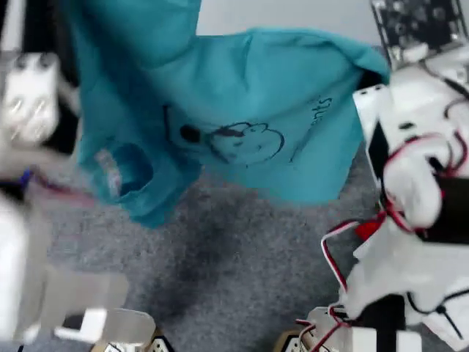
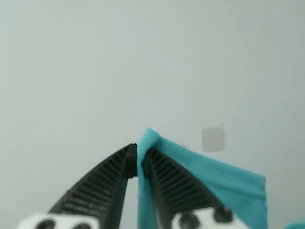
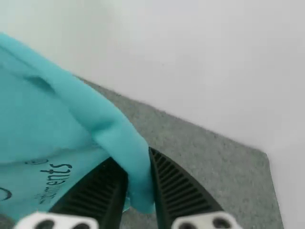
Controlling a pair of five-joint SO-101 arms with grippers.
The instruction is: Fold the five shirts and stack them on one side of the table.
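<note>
Teal shirt [image 1: 242, 117] pinched by both jaws, hanging over grey mat [image 1: 220, 279].

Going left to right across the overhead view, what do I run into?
blurred white arm → teal shirt, hanging above the grey table → white arm with red wires

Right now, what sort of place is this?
Likely a robotics lab: a grey fabric-covered table, a white arm with loose red wires, and a teal shirt pinched by the left pincer and right pincer.
</note>
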